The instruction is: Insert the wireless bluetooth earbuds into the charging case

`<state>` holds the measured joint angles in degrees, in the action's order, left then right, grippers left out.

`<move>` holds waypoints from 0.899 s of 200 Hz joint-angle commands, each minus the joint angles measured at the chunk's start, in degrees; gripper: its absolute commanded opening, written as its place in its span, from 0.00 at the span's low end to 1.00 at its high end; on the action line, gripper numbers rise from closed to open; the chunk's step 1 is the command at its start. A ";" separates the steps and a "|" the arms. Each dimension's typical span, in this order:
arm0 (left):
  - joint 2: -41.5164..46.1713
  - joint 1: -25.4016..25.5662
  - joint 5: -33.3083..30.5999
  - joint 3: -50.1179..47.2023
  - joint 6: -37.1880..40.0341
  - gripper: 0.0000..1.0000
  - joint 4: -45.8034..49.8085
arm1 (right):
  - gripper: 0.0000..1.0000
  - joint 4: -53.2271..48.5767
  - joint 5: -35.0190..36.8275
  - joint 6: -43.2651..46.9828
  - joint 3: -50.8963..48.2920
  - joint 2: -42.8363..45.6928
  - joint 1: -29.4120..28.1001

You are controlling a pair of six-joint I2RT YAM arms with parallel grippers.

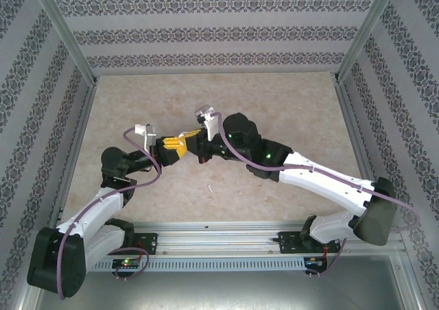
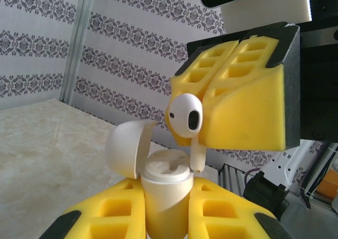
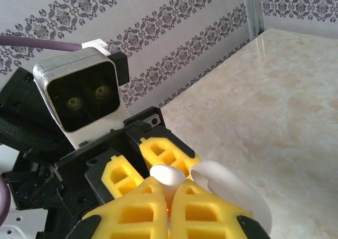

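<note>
My left gripper [image 2: 165,192] is shut on the white charging case [image 2: 165,199], held upright between its yellow pads. The case's lid [image 2: 125,149] is hinged open to the left. My right gripper [image 2: 232,99] hangs just above it, shut on a white earbud [image 2: 185,115]. The earbud's stem points down and its tip touches the right rim of the case top. In the right wrist view the earbud [image 3: 166,175] is pinched between the fingertips of my right gripper [image 3: 170,196], with the open lid [image 3: 232,189] beside it. From above, the left gripper [image 1: 171,149] and right gripper [image 1: 192,136] meet mid-table.
The beige marbled table [image 1: 274,111] is bounded by patterned walls on three sides. A metal rail [image 1: 219,245] carrying both arm bases runs along the near edge. The left wrist camera [image 3: 84,96] sits close behind the left gripper.
</note>
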<state>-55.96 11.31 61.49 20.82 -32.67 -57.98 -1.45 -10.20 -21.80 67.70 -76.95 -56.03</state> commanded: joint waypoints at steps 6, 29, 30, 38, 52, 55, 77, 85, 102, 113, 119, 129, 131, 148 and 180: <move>0.03 0.78 1.55 1.68 -1.43 0.00 -6.53 | 0.06 -0.57 1.96 1.53 -1.98 2.18 0.13; -0.24 0.76 1.39 1.68 -1.58 0.00 -6.70 | 0.06 -0.20 1.56 1.85 -1.35 2.80 0.59; -0.26 0.79 1.41 1.64 -1.60 0.00 -6.79 | 0.06 -0.21 1.57 1.89 -1.35 2.83 0.58; -0.43 0.82 1.44 1.68 -1.61 0.00 -6.82 | 0.06 -0.20 1.43 1.78 -0.94 2.85 0.74; -0.63 0.82 1.44 1.90 -2.13 0.00 -6.89 | 0.06 -0.30 0.84 1.68 -0.05 2.90 0.92; -0.58 0.85 1.44 2.03 -2.23 0.00 -6.89 | 0.06 -0.44 0.68 1.68 0.19 2.94 0.92; -0.49 1.15 1.48 2.38 -2.62 0.00 -6.89 | 0.06 -0.62 -0.25 1.93 1.20 3.19 0.92; -0.52 1.17 1.52 2.38 -2.61 0.00 -6.80 | 0.06 -0.62 -0.14 2.20 1.12 3.24 0.92; -0.66 1.23 1.52 2.14 -2.31 0.00 -6.71 | 0.06 -0.55 -0.12 2.55 0.91 3.06 1.24; -0.81 1.22 1.43 2.04 -2.15 0.00 -6.83 | 0.06 -0.40 -0.81 2.50 1.26 2.78 1.68; -1.02 1.25 1.43 2.03 -2.21 0.00 -6.95 | 0.06 -0.35 -1.16 2.38 1.55 2.54 1.86; -1.19 1.34 1.44 2.02 -2.34 0.00 -7.31 | 0.06 -0.35 -1.53 2.45 2.24 2.18 2.06; -1.24 1.34 1.44 2.03 -2.41 0.00 -7.41 | 0.06 -0.43 -1.55 2.53 2.47 2.12 2.11; -1.41 1.34 1.43 1.95 -2.80 0.00 -8.19 | 0.06 -1.21 -2.13 3.07 3.99 1.32 2.35; -1.29 1.32 1.44 1.84 -3.01 0.00 -8.37 | 0.06 -1.85 -3.31 3.70 5.51 -0.08 2.77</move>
<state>-57.56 12.01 61.49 21.56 -35.00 -61.45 -2.83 -11.68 -19.70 71.07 -75.92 -53.74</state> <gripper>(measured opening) 0.169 0.060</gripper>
